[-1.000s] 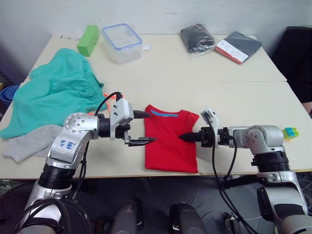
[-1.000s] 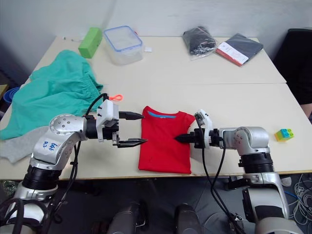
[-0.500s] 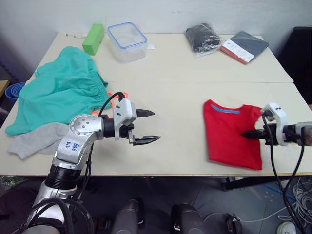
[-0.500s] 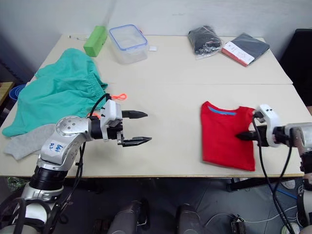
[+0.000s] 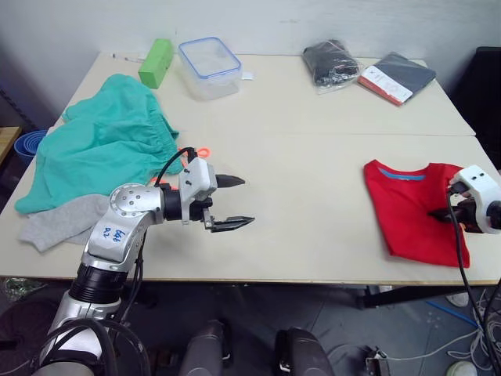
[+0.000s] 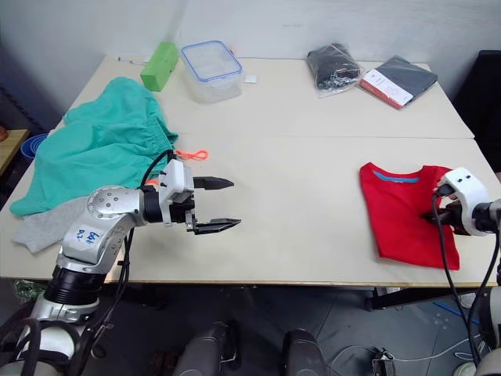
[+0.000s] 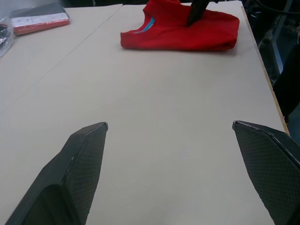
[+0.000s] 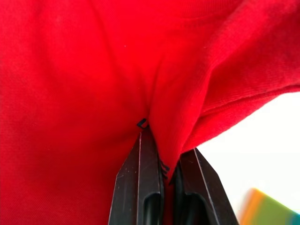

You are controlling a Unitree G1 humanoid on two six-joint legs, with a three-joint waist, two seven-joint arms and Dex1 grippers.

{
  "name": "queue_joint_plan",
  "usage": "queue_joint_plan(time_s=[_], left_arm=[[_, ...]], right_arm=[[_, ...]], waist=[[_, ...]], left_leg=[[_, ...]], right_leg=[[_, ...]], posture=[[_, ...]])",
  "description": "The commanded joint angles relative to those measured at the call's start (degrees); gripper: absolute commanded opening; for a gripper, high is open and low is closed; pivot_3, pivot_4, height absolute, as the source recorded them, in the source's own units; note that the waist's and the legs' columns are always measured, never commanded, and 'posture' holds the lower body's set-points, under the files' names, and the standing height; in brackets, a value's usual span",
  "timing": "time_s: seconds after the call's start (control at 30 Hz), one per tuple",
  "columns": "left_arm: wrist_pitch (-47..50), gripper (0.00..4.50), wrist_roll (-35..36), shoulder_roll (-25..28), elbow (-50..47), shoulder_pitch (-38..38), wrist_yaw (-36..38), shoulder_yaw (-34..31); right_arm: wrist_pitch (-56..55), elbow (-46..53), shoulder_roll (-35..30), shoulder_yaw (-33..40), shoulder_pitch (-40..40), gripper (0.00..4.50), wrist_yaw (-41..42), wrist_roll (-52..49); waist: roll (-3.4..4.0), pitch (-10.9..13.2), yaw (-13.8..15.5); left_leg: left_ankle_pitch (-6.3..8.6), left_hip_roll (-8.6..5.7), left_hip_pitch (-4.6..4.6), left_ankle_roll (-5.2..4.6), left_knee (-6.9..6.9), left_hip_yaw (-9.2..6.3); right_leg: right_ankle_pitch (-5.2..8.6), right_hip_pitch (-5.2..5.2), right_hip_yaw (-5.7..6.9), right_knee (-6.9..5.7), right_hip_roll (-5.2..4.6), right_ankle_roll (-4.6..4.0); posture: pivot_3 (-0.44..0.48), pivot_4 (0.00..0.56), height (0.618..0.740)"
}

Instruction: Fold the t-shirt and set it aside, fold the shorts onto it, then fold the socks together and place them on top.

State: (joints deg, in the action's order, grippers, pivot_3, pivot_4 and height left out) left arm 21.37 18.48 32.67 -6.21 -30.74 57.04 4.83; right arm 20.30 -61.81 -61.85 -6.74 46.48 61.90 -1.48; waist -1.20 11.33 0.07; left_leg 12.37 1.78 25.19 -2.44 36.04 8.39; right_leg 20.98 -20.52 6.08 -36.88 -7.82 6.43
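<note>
Since 1 s ago the folded t-shirt [image 5: 416, 209] has gone from the tabletop [image 5: 313, 157] centre, between both hands, over to the robot's right near the front edge. At 0.5 s ago it was partway across. Right hand [image 6: 438, 219] went with it; left hand [image 5: 232, 202] has barely shifted.

Right hand now: fingers [image 8: 140, 187] clenched on a pinch of red cloth at the shirt's right side, per the right wrist view. Shirt lies flat, folded to a narrow rectangle, blue collar band facing away from the robot.

Left hand: released, fingers wide apart, holding nothing, hovering over bare tabletop, well apart from the shirt.

Progress, judging by the layout: shirt fold looks done & the set-aside is nearly done, pending release. Left to do:
- shorts [image 5: 102, 153]: unfolded heap at the left rear, orange drawstring [image 5: 196, 152] poking out. Need folding, then go onto the shirt.
- socks [image 5: 63, 221]: grey, lying loose at the left front, touching the shorts' edge. Need pairing, then go on top.

Roughly a third through.
</note>
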Motion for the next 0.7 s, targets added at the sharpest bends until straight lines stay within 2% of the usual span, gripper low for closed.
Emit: queue_joint_plan(time_s=[0.03, 0.17, 0.3, 0.4, 0.5, 0.57, 0.7], left_arm=[[-1.24, 4.50, 0.03, 0.51, -0.64, -1.10, -0.39, -1.21], [-1.52, 4.50, -0.08, 0.11, -0.20, -1.48, -0.66, -1.15], [-1.94, 4.50, -0.17, -0.26, 0.64, -2.26, -0.41, -0.65], [-2.19, 4.50, -0.27, -0.27, 1.29, -2.75, -0.09, -0.55], [-2.45, 4.50, -0.43, -0.29, 2.04, -3.42, 0.26, -0.40], [-2.50, 4.50, -0.47, -0.29, 2.38, -3.96, 0.42, -0.31], [-2.52, 4.50, -0.56, -0.09, 2.60, -4.59, 0.58, -0.27]], right_arm=[[-0.74, -3.18, -3.45, 1.06, -0.45, 0.02, -0.06, 2.34], [-5.68, -5.79, -4.45, 2.32, -1.39, 0.02, -2.97, 3.53], [-4.00, -4.29, -2.33, 6.39, 0.93, 0.02, 1.25, -0.52], [-0.86, 1.32, 0.05, 8.78, 1.57, 0.02, 7.24, -4.30], [5.81, 10.88, 2.12, 9.80, -0.29, 0.02, 11.50, -7.80], [9.68, 16.19, 3.35, 9.93, -1.94, 0.02, 11.65, -9.18], [12.50, 18.42, 4.81, 9.58, -3.34, 0.02, 7.20, -8.09]], waist=[[0.02, 0.02, -0.12], [0.10, 0.01, -0.39], [0.27, 0.10, -0.46], [0.31, 0.12, -1.15], [0.38, 0.15, -1.77], [0.48, 0.20, -1.67], [0.48, 0.20, -1.29]], left_leg=[[0.00, 0.00, 0.01, 0.00, 0.00, 0.01], [0.00, 0.04, -0.02, 0.01, -0.01, 0.04], [-0.01, 0.04, -0.03, 0.00, 0.02, 0.07], [-0.01, 0.08, -0.05, 0.00, 0.02, 0.09], [-0.03, 0.12, -0.07, 0.03, 0.00, 0.09], [-0.04, 0.12, -0.05, 0.03, 0.01, 0.09], [-0.05, 0.08, -0.02, 0.01, 0.03, 0.07]], right_leg=[[0.00, 0.00, 0.01, 0.02, 0.00, 0.00], [0.00, -0.01, 0.02, 0.01, 0.05, 0.00], [0.00, -0.01, -0.01, -0.01, 0.12, 0.00], [0.00, -0.01, -0.03, -0.02, 0.17, 0.00], [0.00, -0.01, -0.03, -0.08, 0.19, 0.00], [0.00, -0.05, -0.03, -0.13, 0.19, 0.00], [0.00, -0.05, -0.01, -0.13, 0.17, 0.00]], posture=[[0.000, 0.150, 0.740], [0.000, 0.150, 0.740], [0.000, 0.150, 0.740], [0.000, 0.150, 0.740], [0.000, 0.150, 0.740], [0.000, 0.150, 0.740], [0.000, 0.150, 0.740]])
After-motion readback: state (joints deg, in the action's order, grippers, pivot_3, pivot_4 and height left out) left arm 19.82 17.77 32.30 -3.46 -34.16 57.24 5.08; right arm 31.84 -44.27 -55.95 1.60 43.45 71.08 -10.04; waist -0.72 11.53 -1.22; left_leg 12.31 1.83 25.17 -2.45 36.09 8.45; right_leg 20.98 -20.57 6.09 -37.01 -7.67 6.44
